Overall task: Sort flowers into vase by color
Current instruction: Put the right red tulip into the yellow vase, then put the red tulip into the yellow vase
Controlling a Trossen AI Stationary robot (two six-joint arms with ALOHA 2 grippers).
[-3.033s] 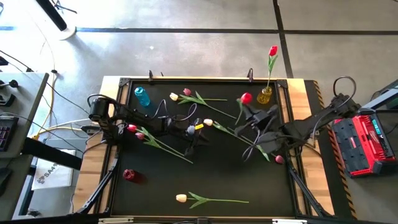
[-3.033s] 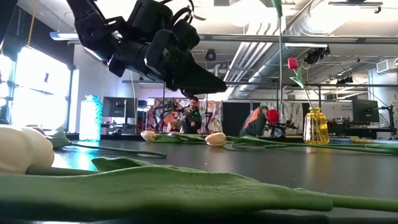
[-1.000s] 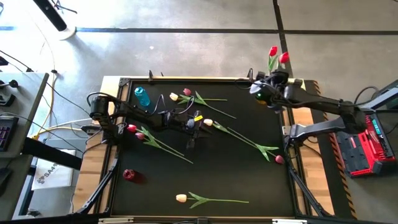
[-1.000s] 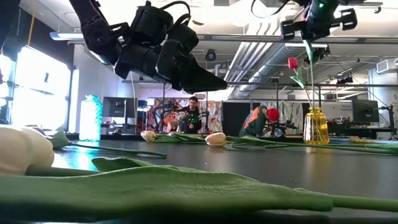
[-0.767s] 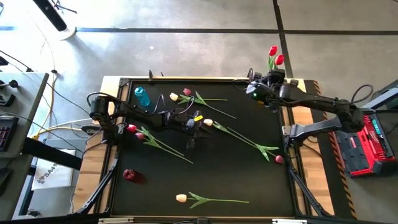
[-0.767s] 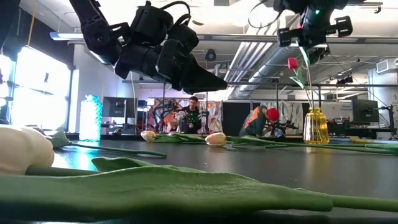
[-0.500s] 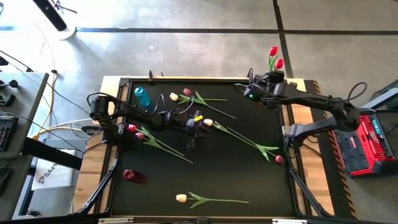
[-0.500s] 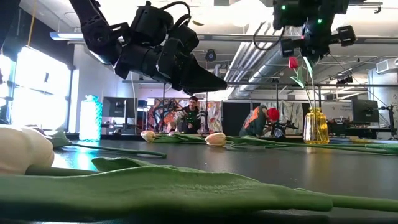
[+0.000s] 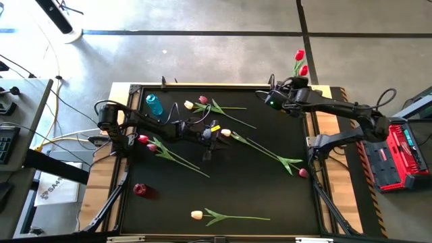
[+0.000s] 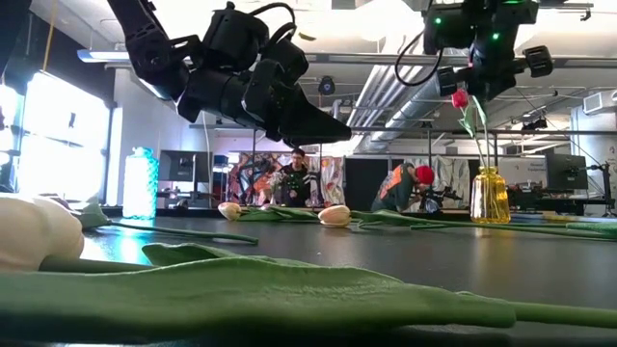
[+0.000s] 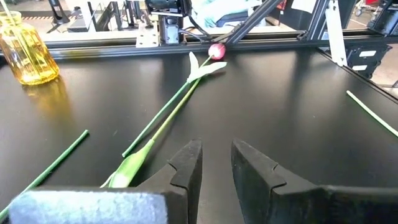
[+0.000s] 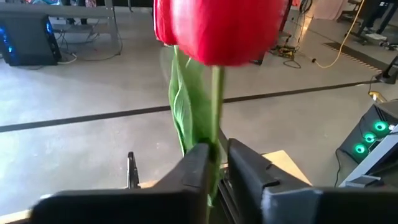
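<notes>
The right pincer, at the table's far right corner above the vase, has its fingers around a red tulip's thin stem just under the head, though the grip looks to be loosening. The left pincer hangs slightly parted over mid-table. The tulips lying there look light and floppy, best pinched mid-stem.

Glossy black tabletop, clear amber glass vase
</notes>
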